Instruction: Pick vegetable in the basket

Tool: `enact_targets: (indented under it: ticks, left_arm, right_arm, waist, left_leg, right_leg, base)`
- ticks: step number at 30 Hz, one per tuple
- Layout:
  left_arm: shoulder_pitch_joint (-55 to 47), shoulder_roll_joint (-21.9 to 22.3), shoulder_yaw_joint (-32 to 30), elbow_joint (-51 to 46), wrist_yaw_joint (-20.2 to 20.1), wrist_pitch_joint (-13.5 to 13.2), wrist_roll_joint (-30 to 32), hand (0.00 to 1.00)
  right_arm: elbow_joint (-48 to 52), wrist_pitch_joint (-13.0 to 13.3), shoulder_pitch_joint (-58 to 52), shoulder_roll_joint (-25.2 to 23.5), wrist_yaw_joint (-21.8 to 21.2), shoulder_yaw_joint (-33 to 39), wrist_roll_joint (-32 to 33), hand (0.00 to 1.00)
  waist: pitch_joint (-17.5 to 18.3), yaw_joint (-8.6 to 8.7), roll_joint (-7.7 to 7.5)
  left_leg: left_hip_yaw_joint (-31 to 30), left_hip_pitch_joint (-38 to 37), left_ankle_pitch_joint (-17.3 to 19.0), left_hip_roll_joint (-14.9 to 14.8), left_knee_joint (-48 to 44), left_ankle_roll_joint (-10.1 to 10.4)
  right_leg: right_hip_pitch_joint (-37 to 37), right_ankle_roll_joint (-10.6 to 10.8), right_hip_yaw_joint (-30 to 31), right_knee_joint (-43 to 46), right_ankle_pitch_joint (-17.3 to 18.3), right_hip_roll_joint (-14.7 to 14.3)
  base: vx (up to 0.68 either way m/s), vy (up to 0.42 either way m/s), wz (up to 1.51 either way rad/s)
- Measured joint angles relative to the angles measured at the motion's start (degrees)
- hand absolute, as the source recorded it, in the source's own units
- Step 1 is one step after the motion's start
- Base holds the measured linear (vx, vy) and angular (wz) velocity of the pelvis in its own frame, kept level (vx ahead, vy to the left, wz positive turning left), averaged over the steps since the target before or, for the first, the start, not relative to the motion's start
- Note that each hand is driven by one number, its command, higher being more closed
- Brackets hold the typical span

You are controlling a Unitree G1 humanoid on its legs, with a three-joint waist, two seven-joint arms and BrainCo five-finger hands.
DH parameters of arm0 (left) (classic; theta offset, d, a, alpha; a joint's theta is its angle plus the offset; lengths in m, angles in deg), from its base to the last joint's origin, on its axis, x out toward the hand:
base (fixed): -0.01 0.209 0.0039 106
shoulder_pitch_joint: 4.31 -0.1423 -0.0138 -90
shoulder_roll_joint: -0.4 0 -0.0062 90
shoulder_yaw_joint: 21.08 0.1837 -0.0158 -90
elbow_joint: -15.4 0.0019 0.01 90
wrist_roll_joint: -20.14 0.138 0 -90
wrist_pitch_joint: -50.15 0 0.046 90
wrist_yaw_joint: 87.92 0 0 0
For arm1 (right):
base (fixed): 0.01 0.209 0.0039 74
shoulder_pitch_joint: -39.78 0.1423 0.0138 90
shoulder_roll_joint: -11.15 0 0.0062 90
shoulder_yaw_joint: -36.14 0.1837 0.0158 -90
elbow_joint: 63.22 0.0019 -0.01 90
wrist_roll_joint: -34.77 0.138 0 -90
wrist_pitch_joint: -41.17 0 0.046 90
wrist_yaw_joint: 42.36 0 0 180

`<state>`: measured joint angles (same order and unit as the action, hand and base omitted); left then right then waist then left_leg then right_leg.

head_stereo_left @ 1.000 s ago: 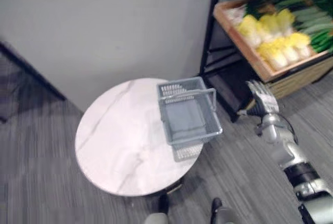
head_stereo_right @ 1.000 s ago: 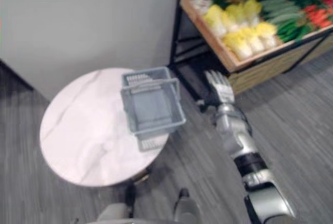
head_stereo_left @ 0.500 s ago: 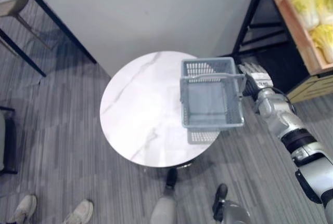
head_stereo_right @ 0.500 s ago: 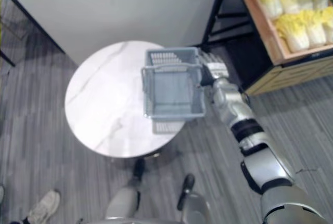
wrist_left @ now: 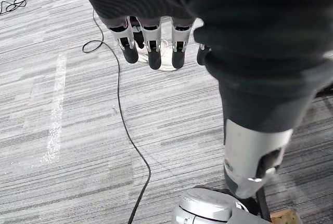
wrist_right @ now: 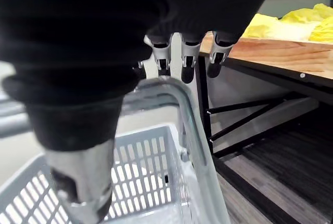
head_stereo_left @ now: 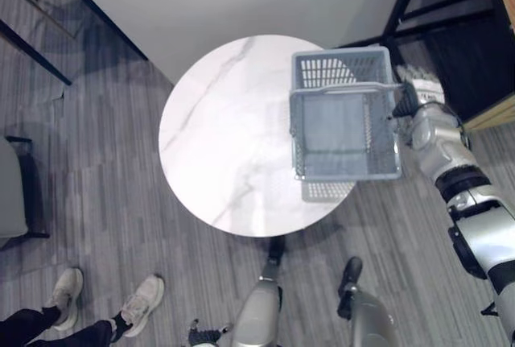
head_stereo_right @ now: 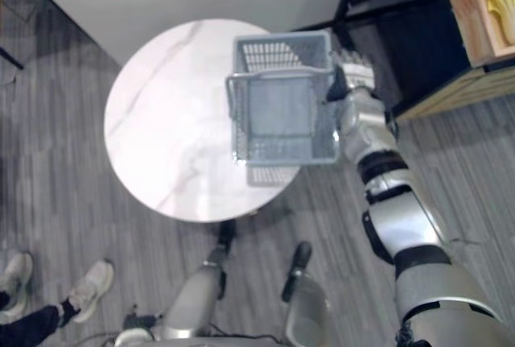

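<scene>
Robot hand (wrist_right: 186, 53), fingers straight, by basket handle (wrist_right: 179, 99).

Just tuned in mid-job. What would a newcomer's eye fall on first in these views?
An empty grey basket sits at the right edge of the round white marble table, handle raised. The right hand is beside that handle, fingers straight. A person's shoes show on the floor at lower left.

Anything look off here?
The grey basket appears to jut past the round table's edge on the right hand's side, so it may tip. It is empty; nothing spilled or damaged shows.
</scene>
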<state>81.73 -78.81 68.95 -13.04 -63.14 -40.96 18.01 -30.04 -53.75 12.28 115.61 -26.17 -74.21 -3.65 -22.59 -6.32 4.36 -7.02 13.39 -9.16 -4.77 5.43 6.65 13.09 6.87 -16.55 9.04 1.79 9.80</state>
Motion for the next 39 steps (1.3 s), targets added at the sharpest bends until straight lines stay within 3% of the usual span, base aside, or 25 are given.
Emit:
enact_targets:
  ticks: [5, 13, 21, 31, 32, 39]
  left_arm:
    - [1.0, 0.0, 0.3, 0.0, 0.8, 0.0, 0.0, 0.0]
    - [2.5, -0.1, 0.9, 0.0, 1.6, 0.0, 0.0, 0.0]
    - [3.7, -0.4, 1.9, 0.0, 1.7, -0.4, -0.1, 0.0]
    - [4.0, -0.6, 2.1, -0.5, 1.9, -0.9, -0.1, 0.0]
    - [4.1, -0.7, 2.3, -0.6, 1.9, -0.9, -0.1, 0.0]
    - [4.4, -0.7, 3.3, -1.2, 1.9, -1.4, -2.2, 0.0]
  right_arm:
    - [0.0, -1.0, 1.5, 0.0, 2.0, 2.1, 0.0, 0.0]
    - [-0.6, -1.0, 4.0, -1.2, 2.0, 2.0, 0.0, 0.0]
    - [-5.3, -1.1, 6.2, -2.7, 1.9, 2.0, 0.0, 0.0]
    - [-7.3, -1.3, 8.9, -3.4, 2.0, 4.3, -0.4, 0.0]
    - [-7.7, -1.4, 9.4, -3.4, 2.1, 4.5, -0.6, 1.0]
    - [-10.0, -2.1, 10.4, -1.0, 2.2, 4.8, -2.9, 1.0]
  waist:
    - [-0.1, -0.31, -0.03]
    - [-0.2, -0.27, -0.06]
    - [-1.6, -1.86, -0.12]
    - [-2.9, -2.24, -0.37]
    - [-2.9, -2.27, -0.35]
    - [-3.3, -2.5, 0.22]
  left_leg:
    - [0.0, 0.6, -0.1, -0.2, 0.0, -0.2]
    - [-0.3, 1.4, -0.5, -0.3, 0.3, -0.2]
    - [-2.3, 2.8, -1.0, -0.4, 0.3, 0.0]
    - [-4.6, 5.4, -2.0, 0.2, 0.3, 0.2]
    - [-4.7, 5.7, -2.1, 0.2, 0.3, 0.2]
    - [-6.1, 6.8, -2.4, 0.7, 0.3, -0.1]
  right_leg:
    - [0.8, -0.1, 0.1, 0.5, 0.0, -0.1]
    - [1.8, -0.1, 0.1, 1.1, 0.1, -0.2]
    - [2.6, -0.9, -1.4, 2.6, 0.6, 0.1]
    - [5.3, -1.0, -2.8, 5.9, 1.8, 1.2]
    - [5.8, -1.1, -2.8, 6.2, 1.9, 1.3]
    - [6.9, -1.0, -3.7, 8.3, 3.0, 2.1]
  base:
    - [-0.01, -0.041, 0.0]
    - [-0.01, -0.037, 0.01]
    - [0.0, -0.039, 0.12]
    - [-0.01, -0.063, 0.11]
    - [-0.01, -0.078, 0.05]
    - [0.0, -0.095, 0.09]
